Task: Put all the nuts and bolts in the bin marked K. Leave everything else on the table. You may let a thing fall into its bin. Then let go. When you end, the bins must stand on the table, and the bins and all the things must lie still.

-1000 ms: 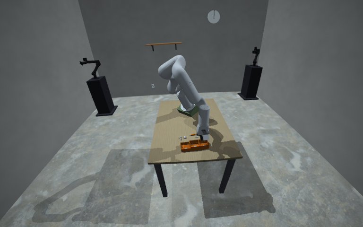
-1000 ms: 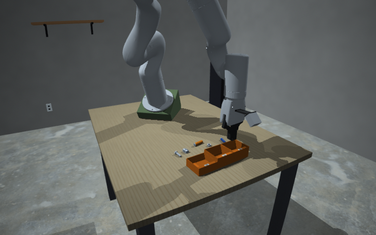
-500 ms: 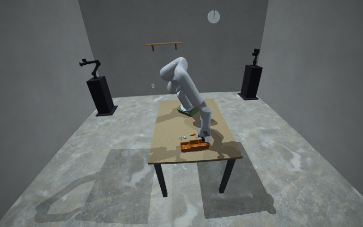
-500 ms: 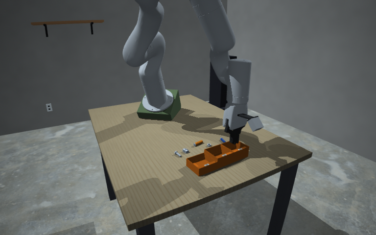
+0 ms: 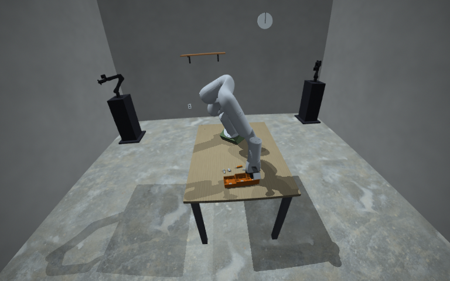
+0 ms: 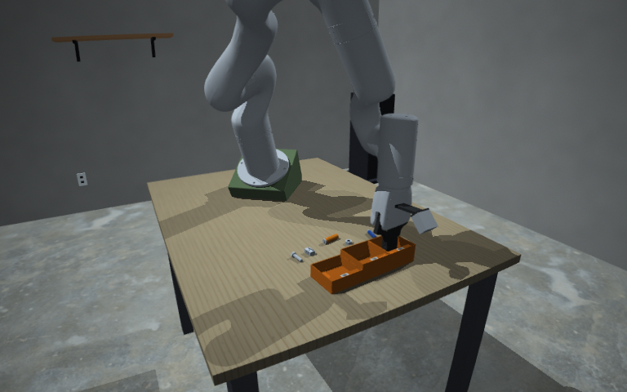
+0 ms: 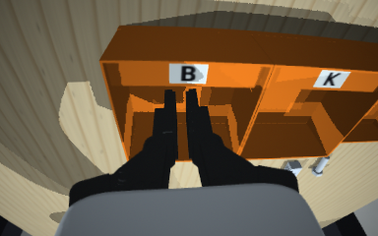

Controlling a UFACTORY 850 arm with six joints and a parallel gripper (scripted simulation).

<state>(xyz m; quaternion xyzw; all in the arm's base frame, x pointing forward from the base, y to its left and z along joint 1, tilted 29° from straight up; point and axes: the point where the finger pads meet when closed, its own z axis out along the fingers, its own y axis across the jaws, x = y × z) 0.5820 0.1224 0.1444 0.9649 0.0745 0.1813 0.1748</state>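
Two black fingers of my tool (image 7: 179, 93) sit nearly together, gripping nothing, tips dipped into the bin marked B (image 7: 148, 105). Bin K (image 7: 300, 123) is next door; a nut (image 7: 292, 166) and bolt (image 7: 320, 164) lie on the desk (image 7: 44, 74) just outside it.

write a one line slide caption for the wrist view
Shut, empty gripper dips into the orange bin's B compartment, with compartment K empty alongside.

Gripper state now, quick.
Gripper: shut, holding nothing, fingertips down inside the bin marked B.
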